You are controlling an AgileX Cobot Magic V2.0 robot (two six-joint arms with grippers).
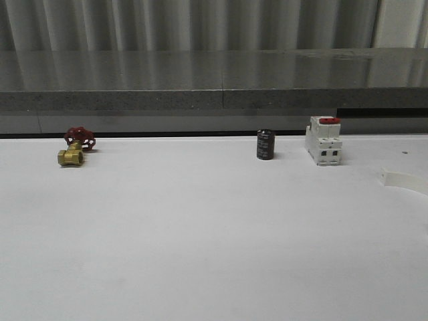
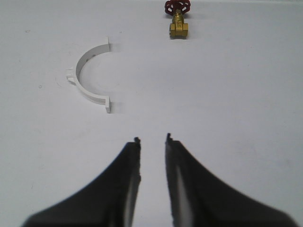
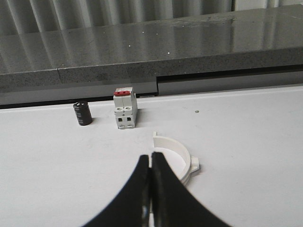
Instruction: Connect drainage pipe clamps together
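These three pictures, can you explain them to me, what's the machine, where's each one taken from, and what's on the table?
It is a two-armed robot at a white table. One picture looks forward over the table: a brass valve, a black cylinder, a white breaker. The other two come from cameras on the wrists; the dark shapes are fingers. The left gripper is slightly open, with one clamp half lying beyond it. The right gripper is shut, in front of the other clamp half. Nothing is held.

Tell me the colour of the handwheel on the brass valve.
Red; the handwheel shows best in the left wrist view, atop the brass valve.
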